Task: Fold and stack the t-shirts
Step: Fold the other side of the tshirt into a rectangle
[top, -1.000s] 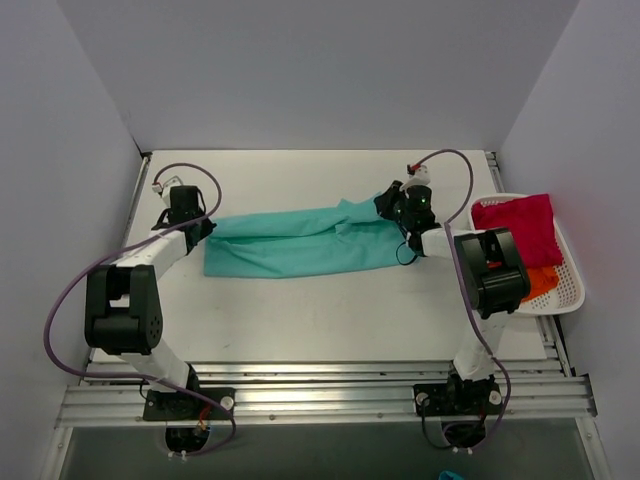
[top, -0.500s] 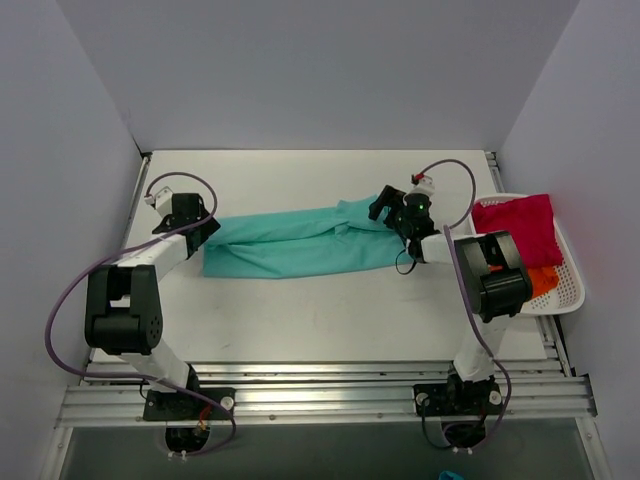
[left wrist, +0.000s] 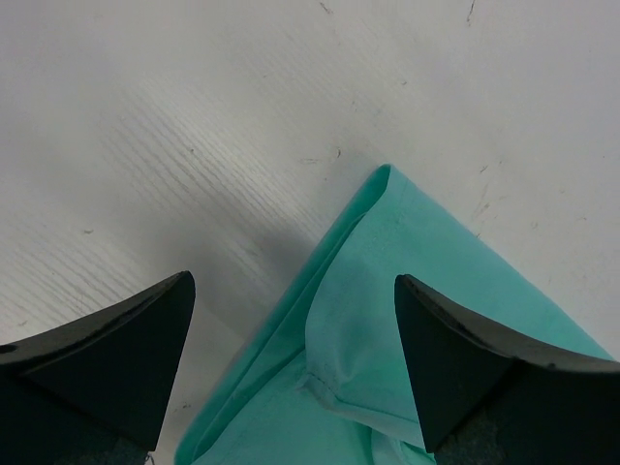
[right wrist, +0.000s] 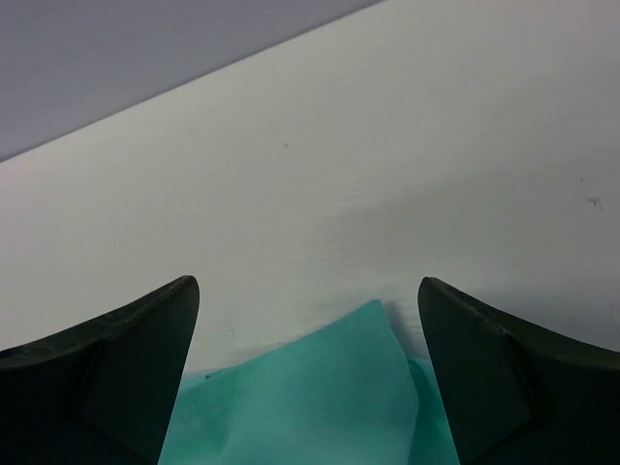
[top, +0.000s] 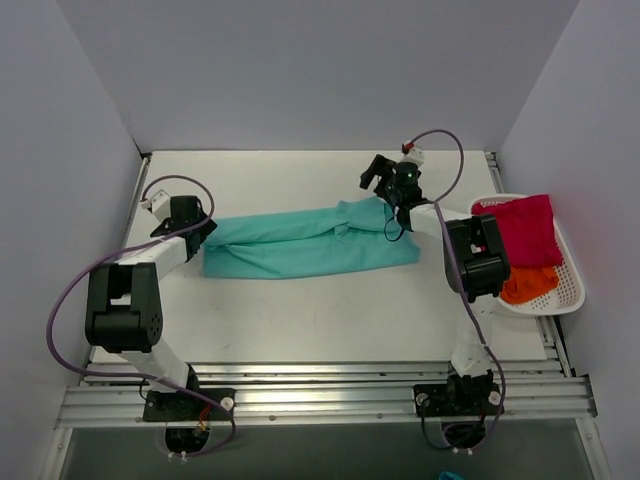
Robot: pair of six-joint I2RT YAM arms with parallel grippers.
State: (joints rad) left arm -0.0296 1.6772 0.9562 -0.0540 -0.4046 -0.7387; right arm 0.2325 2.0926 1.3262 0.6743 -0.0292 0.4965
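**A:** Where had the folding got to?

**B:** By my reading, the first lengthwise fold was done. The teal t-shirt (top: 300, 245) lay on the desk (top: 300, 320) as a long doubled band. It sat to the left of the white mesh basket (top: 572, 285), with its closest end near the basket but not touching it.

**A:** And the arms?

**B:** One was at each end. The right gripper (right wrist: 308, 291) hung by the end nearer the basket, fingers spread wide with nothing between them. Its wrist view showed only a teal corner below the gap. The left gripper (left wrist: 293, 291) was at the end farthest from the basket, just as wide apart. The shirt's corner lay loose under the gap, unclamped.

**A:** So what did the next move call for?

**B:** Probably a crosswise fold. A gripper would need to drop and pinch a corner through both layers, since soft cotton layers can slide apart. Then it would carry that end over toward the other. I couldn't judge which end should travel.

**A:** What was in the basket?

**B:** Two more shirts, both loosely heaped rather than folded, as far as I could tell. The crimson-pink t-shirt (top: 515, 228) filled the basket's far half. The orange t-shirt (top: 527, 285) was bunched in its near half, partly hidden behind the right arm.

**A:** Any stack started?

**B:** None showed outside the basket, so I judged the task to be in its early part.
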